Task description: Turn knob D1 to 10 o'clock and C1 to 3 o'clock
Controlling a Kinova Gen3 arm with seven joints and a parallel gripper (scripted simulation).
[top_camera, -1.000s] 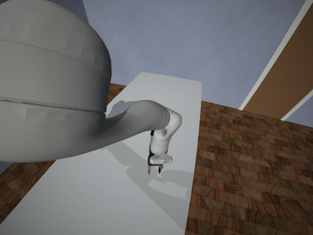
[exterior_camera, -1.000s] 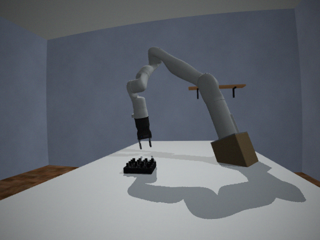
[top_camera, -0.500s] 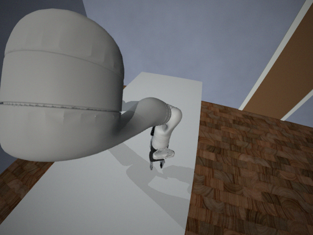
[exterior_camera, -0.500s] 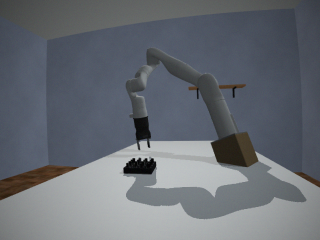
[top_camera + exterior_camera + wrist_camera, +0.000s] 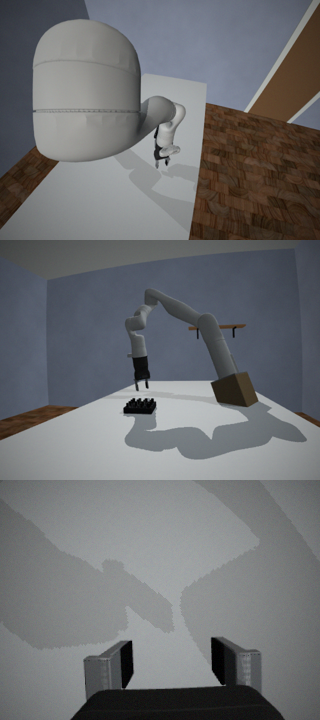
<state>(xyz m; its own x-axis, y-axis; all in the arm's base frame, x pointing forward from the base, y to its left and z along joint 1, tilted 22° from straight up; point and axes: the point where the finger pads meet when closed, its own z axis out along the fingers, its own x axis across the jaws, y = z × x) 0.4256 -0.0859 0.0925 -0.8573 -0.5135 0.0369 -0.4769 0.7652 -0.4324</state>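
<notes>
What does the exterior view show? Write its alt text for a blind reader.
A grey jointed robot arm on a brown box-shaped base holds its open black two-finger tool above a low black box with rows of upright knobs, on a white table in a blue-walled room.

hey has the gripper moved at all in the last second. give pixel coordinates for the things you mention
Yes. In the exterior view, the gripper (image 5: 162,166) (image 5: 142,389) (image 5: 172,656) has shifted left and slightly lower, judged against the unmoved knob box (image 5: 138,410).
</notes>
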